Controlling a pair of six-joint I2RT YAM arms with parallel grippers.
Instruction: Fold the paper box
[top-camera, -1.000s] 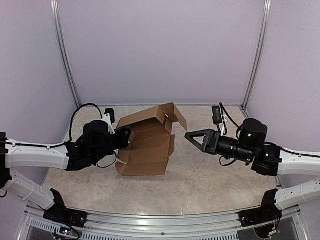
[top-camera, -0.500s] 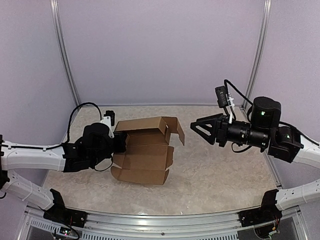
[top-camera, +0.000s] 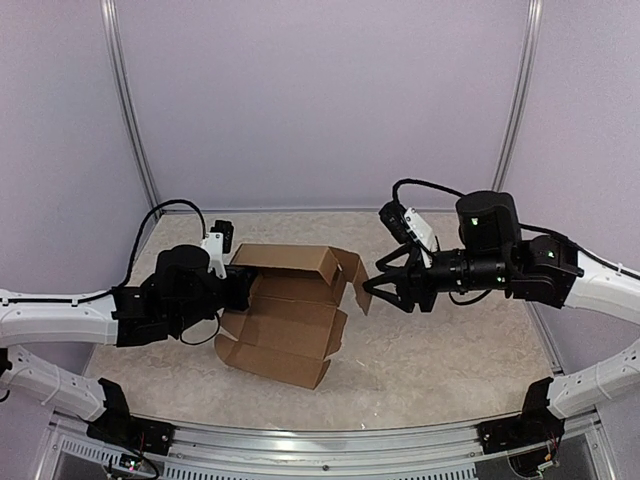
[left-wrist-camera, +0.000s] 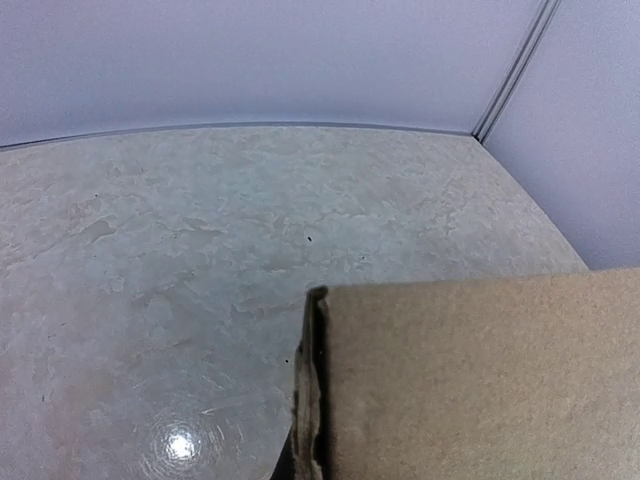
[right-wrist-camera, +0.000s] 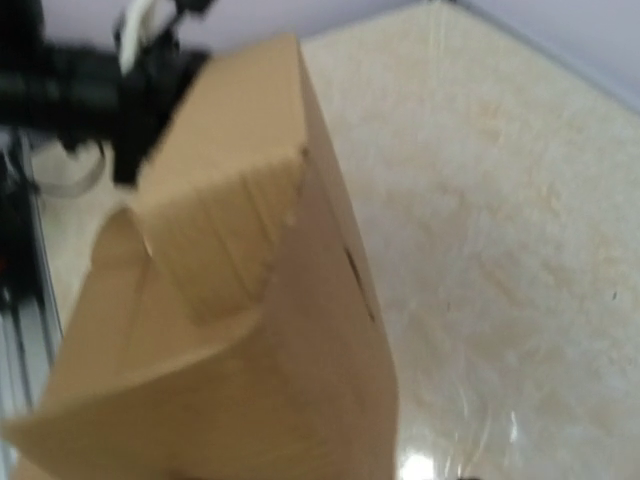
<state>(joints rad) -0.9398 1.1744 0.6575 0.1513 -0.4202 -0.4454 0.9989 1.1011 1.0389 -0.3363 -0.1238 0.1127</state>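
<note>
Here we are at the table (top-camera: 450, 350), and the paper box (top-camera: 290, 318) is left of centre, half-formed and wide open. Its brown panels are creased and its far wall stands up. One loose flap (top-camera: 352, 272) sticks out at the box's 2 o'clock. The near edge, down at 6 o'clock, looks tipped up off the surface.

The left gripper (top-camera: 240, 287) is in at the box's 9 o'clock, clamped onto the cardboard at that left edge. Its wrist camera sees a slab of brown board filling the lower right, with a raw cut edge running down the middle. A dark fingertip just shows at the bottom edge there.

Over at 3 o'clock is the right gripper (top-camera: 373, 292), pointing at the box with its fingers part open and nothing between them. It sits just beside that loose flap, but I can't tell from here whether it's touching. Its own camera gives a blurred close-up of the box's end, with a folded panel and a tab. The left arm shows dark behind it, at 11 o'clock in that view.
</note>
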